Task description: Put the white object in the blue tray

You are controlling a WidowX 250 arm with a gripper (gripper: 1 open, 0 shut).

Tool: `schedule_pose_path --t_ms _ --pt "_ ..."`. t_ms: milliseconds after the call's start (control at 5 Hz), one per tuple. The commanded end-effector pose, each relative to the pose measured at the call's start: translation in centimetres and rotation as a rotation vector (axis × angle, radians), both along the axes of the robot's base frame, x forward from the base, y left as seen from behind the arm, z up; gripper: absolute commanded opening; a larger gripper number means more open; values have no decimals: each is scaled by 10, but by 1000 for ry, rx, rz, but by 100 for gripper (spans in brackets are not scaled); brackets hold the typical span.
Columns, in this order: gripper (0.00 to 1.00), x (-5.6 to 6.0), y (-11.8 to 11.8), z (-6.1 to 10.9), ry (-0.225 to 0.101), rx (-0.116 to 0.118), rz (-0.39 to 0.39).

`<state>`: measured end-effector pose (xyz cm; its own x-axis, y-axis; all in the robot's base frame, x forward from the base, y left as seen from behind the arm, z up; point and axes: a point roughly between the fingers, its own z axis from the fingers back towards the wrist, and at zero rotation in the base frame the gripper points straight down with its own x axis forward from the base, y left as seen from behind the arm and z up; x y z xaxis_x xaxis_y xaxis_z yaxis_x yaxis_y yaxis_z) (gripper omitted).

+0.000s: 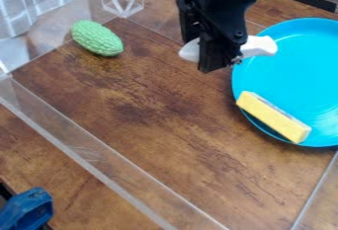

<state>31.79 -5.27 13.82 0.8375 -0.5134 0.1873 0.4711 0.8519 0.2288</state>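
**Gripper closed on white object at left rim of blue tray**

1. Gripper. The black gripper point(211, 58) occupies the upper centre of the frame and points steeply downward. Its fingers are partly closed, clamped on the white object point(251, 46) between them. The fingertips sit low, just left of the tray's left edge.

2. White object. A small white plastic piece, held at the gripper. One part protrudes to the right of the gripper body, over the left rim of the tray; a smaller white part shows on the gripper's left side. Whether the piece touches the tray rim cannot be determined from this view.

3. Blue tray. The blue tray point(284, 61) is a large round bright-blue plate with a raised rim, located at the right of the frame and cut off by the right edge.

4. Tray contents. A yellow sponge block point(274, 116) lies inside the tray, in its lower portion, set diagonally with one end toward the lower rim.

5. Other items. A green bumpy oval toy point(97, 38) rests on the wooden table point(145, 115) in the upper left of the frame, well apart from the gripper and the tray. A clear plastic barrier point(93, 155) runs diagonally along the lower left of the table. A blue item point(24, 212), partly visible, sits in the lower left corner.
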Motion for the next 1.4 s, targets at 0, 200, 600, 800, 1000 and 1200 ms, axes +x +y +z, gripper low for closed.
schedule_pose_path --t_ms 0,200,600,800,1000,1200 --pt "0 -4 -6 18 -79 -8 -6" --pt "0 -5 -5 18 -85 -3 12" --pt "0 -9 -4 19 -98 3 39" --pt "0 -10 -2 19 -108 5 45" --pt "0 -9 0 14 -116 6 54" --pt "0 -5 10 9 -95 16 64"
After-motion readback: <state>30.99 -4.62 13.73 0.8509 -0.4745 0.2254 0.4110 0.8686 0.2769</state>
